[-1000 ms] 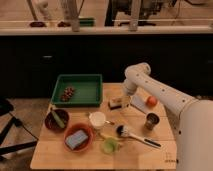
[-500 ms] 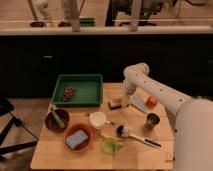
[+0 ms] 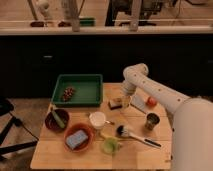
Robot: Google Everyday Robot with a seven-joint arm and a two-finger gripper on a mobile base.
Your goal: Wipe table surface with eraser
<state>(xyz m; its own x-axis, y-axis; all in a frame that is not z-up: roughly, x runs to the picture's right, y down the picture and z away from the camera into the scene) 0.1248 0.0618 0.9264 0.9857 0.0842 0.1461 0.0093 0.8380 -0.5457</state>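
The eraser (image 3: 115, 103), a small block with a tan top and dark underside, lies on the light wooden table surface (image 3: 55, 154) near its far middle, just right of the green tray. My gripper (image 3: 124, 101) hangs from the white arm (image 3: 150, 87) and is down at the eraser's right end, close against it. I cannot tell whether it touches the eraser.
A green tray (image 3: 78, 80) holding a dark cluster sits at the far left. Near the front are a dark bowl (image 3: 56, 120), a red bowl with a blue sponge (image 3: 77, 139), a white cup (image 3: 97, 120), a green cup (image 3: 110, 146), a long-handled brush (image 3: 136, 135) and a metal can (image 3: 151, 120); an orange ball (image 3: 151, 101) is at the far right.
My gripper has shifted slightly left and down toward the eraser. The eraser and the other objects have not moved.
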